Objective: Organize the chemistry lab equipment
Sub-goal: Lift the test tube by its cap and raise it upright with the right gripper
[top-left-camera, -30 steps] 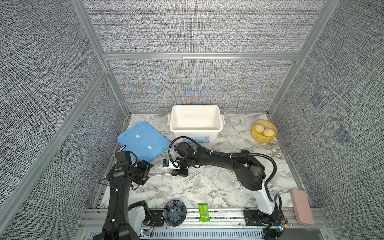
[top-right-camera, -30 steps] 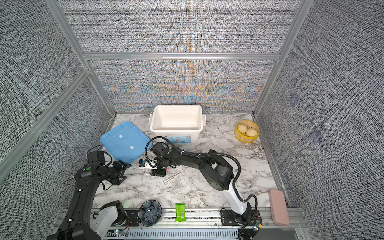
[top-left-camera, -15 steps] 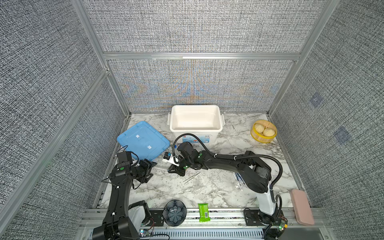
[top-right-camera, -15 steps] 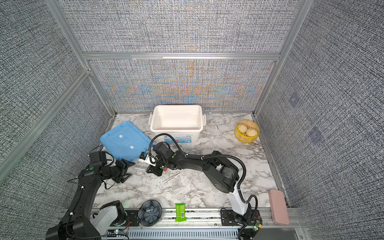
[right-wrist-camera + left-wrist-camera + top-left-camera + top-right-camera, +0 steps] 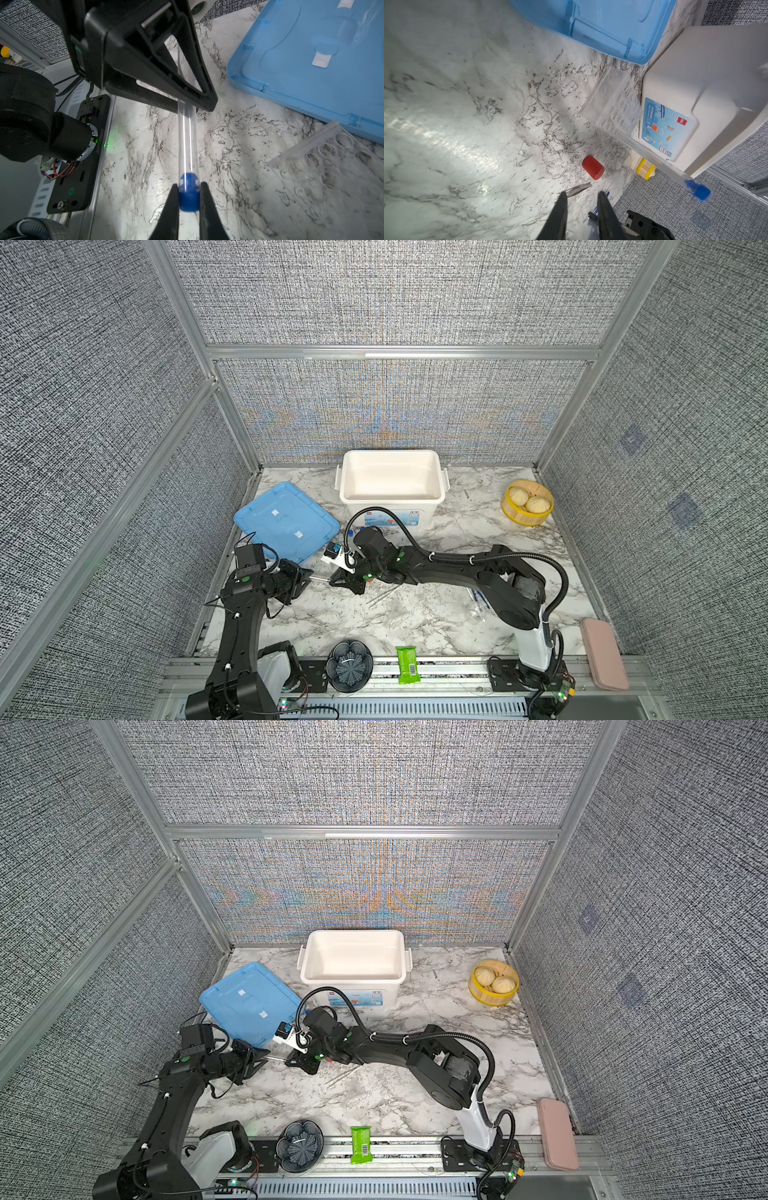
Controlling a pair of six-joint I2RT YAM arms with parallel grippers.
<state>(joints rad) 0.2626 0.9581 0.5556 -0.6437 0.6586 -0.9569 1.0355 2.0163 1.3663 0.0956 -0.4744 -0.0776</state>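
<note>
The right gripper (image 5: 189,188), just in front of the blue lid (image 5: 286,522) and above the table (image 5: 415,614), has its fingers clamped on the cap of a clear blue-capped tube (image 5: 188,145). The left gripper (image 5: 581,193) faces it from the lid's front edge, fingers narrowly apart around the tube's bare end; I cannot tell whether they press on it. The small red-capped vial (image 5: 592,167) lies on the table, in front of the lid and to its right.

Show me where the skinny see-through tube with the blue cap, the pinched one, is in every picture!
Both top views: the slender clear blue-capped tube is a thin glint left of middle, below the flat light-blue plastic lid.
Left wrist: not visible; the capped tube there stands in the clear rack.
Right wrist: centre, cap pinched by the right gripper.
Shared landmark: that lid.
</note>
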